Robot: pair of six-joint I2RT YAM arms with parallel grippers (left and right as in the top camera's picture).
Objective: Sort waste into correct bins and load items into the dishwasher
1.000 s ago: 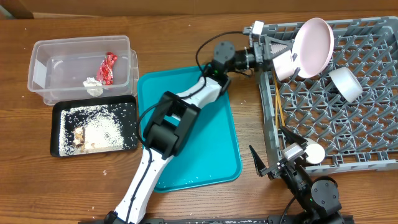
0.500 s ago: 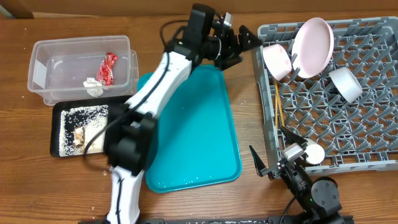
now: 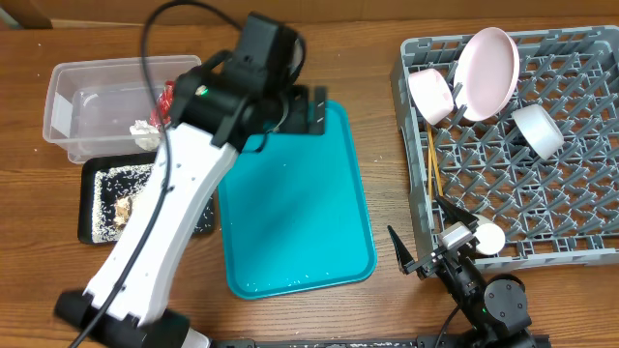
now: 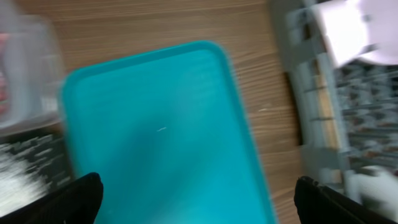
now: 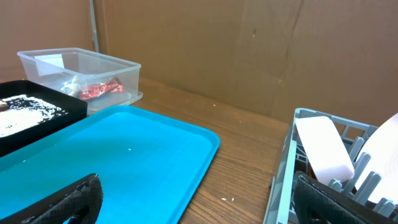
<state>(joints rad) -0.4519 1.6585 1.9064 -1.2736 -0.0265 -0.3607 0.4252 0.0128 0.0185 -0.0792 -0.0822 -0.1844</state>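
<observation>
Jaws of the right gripper (image 3: 426,234) stand wide apart and hold nothing. It hovers above the near edge of the table, just outside the near-left corner of the dish rack (image 3: 571,208). The cup (image 3: 491,239) lies inside that corner, at about 3 o'clock from this gripper and just beside it; whether they touch I cannot tell. The chopsticks (image 3: 434,174) lie at 12 o'clock from the same gripper, with their long axis running from 6 to 12 o'clock along the left wall of the rack. For both things the right arm is clearly nearer.

Further out, the teal tray (image 3: 309,232) lies at 9 o'clock from the rack, and I see no item on it. The left gripper (image 4: 199,186) hangs above its far end, also spread open and without load. At 9 o'clock from it is the clear tub (image 3: 68,106) with the wrapper (image 5: 96,91) and the napkin (image 3: 145,129). The black tray (image 3: 92,227) with the rice (image 3: 121,179) sits just beside the tub's near side. Farthest, the 2 bowls (image 3: 432,97) (image 3: 537,130) and the plate (image 3: 486,72) lean in the rack.

In my judgement, sorting and loading look done. The coming move asks mainly that the left gripper keeps drawing back while the right one stays still.
</observation>
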